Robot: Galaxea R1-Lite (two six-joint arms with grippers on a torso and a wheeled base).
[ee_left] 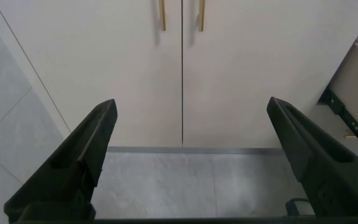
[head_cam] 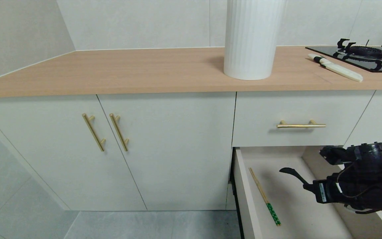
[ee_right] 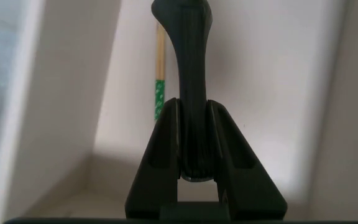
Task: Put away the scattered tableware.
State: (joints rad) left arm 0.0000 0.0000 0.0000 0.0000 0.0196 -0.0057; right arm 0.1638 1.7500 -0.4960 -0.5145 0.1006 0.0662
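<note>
Right gripper (head_cam: 307,187) is clamping its fingers tight on the handle of a black utensil (head_cam: 290,172), holding it over the open drawer (head_cam: 244,186) with the curved end pointing toward the drawer's back. Below it, a pair of chopsticks (head_cam: 264,199) with green ends is lying on the drawer floor along the left wall. Left gripper (ee_left: 191,106) is hanging with its fingers spread wide and holding nothing, low in front of the closed cabinet doors (ee_left: 104,62). Up on the countertop (head_cam: 128,69), a white knife (head_cam: 335,68) is lying between a ribbed white vase (head_cam: 250,39) and the stove (head_cam: 366,54).
</note>
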